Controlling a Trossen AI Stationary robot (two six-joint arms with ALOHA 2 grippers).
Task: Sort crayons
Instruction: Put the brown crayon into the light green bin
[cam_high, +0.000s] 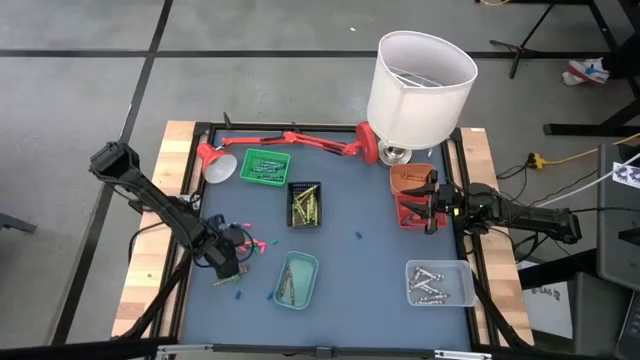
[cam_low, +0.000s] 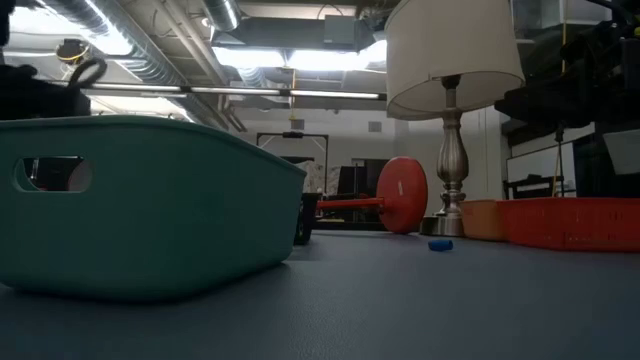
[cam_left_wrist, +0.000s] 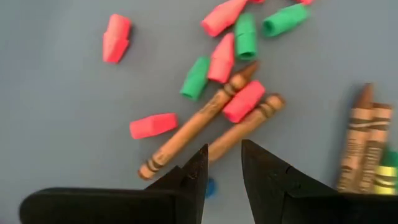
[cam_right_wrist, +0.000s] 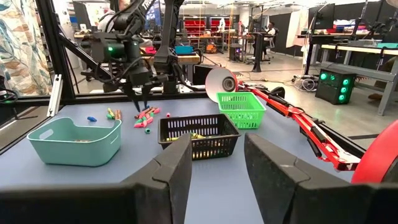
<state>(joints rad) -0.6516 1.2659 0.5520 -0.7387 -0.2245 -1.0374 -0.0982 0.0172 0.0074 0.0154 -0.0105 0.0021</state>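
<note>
Near the left front of the blue-grey table (cam_high: 350, 270), the left gripper (cam_left_wrist: 224, 163) hangs directly over a loose scatter of crayons and small cone-shaped pink and green eraser-like caps (cam_left_wrist: 221, 59). Its 2 dark fingers (cam_left_wrist: 193, 171) stand slightly parted with nothing between them, released and poised rather than gripping.

Just ahead of the fingertips lie 2 brown paper-wrapped crayons (cam_left_wrist: 205, 118), side by side and nearly parallel, the left one's point and the right one's blunt end aimed away. Their long axes run diagonally, slanting across the line of the finger gap instead of lying square to it, so I judge the wrist needs some turning before the fingers can close across a stick's width. A pink cap rests touching both sticks near their far ends, which could get nudged in a pick. A second bunch of brown crayons with a yellow-green one (cam_left_wrist: 367, 149) lies off to one side.

The left arm is plainly the nearer one; the pile (cam_high: 250, 245) sits beside its gripper in the high view, with the teal plastic tray (cam_high: 295, 280) just beyond. Well apart across the table, the right gripper (cam_right_wrist: 217, 168) waits by the orange-red mesh basket (cam_high: 412, 200), fingers part open and empty. Sorted sticks already lie in the black mesh basket (cam_high: 304, 205), the green mesh basket (cam_high: 264, 166) and the clear tray (cam_high: 438, 283).
</note>
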